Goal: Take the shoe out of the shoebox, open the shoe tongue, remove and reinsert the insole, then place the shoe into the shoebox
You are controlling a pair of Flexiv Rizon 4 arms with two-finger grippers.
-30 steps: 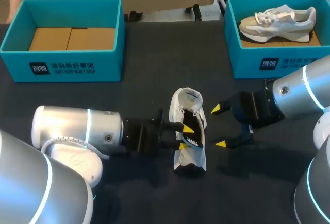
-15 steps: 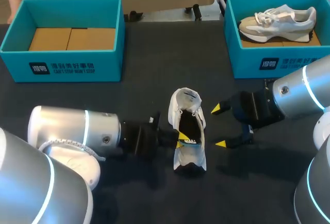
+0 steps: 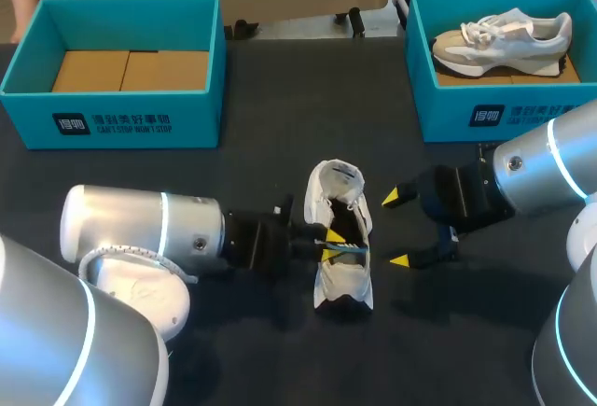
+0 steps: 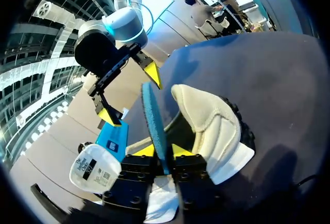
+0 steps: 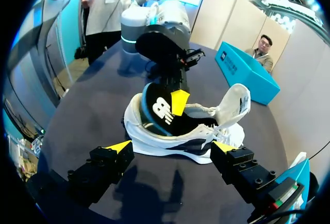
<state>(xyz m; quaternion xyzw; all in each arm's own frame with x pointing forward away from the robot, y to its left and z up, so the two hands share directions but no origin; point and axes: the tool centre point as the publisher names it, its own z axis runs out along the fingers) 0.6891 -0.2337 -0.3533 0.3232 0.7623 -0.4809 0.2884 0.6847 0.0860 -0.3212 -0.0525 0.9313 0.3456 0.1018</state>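
The left gripper [image 3: 328, 245] pinches the blue-edged insole [image 4: 154, 123], which stands on edge, half inside the shoe [image 3: 343, 287]. The shoe's long axis runs crosswise to both arms. The right gripper [image 3: 399, 229], fingers spread and empty, hangs just beside the shoe's opposite flank.

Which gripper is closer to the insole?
Left. The left gripper pinches the insole, which sticks out of the shoe; the right gripper hovers open beside the shoe, touching nothing.
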